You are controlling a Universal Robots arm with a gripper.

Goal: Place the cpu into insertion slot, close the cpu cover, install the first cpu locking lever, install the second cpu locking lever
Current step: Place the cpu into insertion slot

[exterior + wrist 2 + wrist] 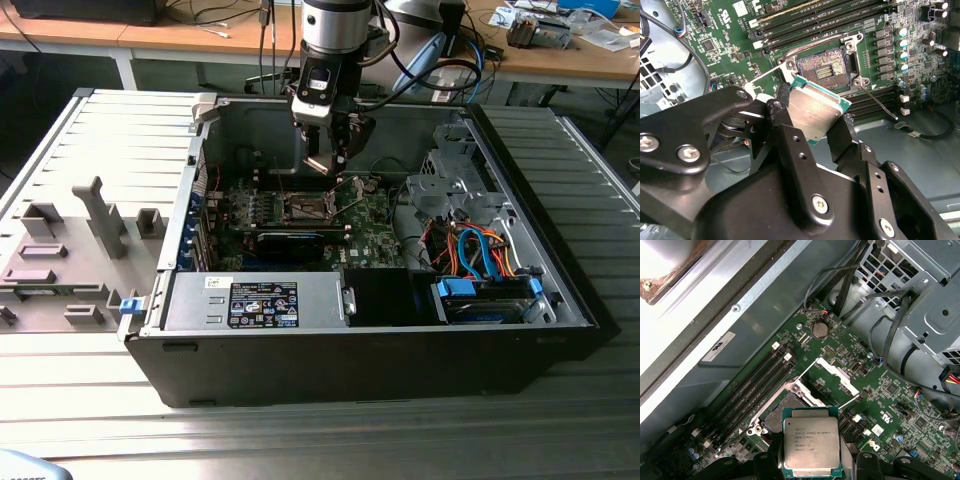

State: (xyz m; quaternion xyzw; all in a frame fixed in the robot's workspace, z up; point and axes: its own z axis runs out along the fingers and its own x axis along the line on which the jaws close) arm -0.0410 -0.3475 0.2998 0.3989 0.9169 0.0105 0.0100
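Black matte metal claw (pixel 811 125) clamps edges of small flat square cpu (pixel 811 447), dull silver-grey top, green rim. Cpu hangs above square black insertion slot (pixel 826 65), mid green circuit board (pixel 892 407), unseated. Thin silver cpu cover (pixel 836 374) raised. Advice: level chip, match corners, lower softly; contacts look fragile.

Looks like a robotics lab or workshop: opened-up PC case (pixel 360 370) on a slatted metal bench (pixel 300 440), cable-strewn wooden benches (pixel 200 38) behind.
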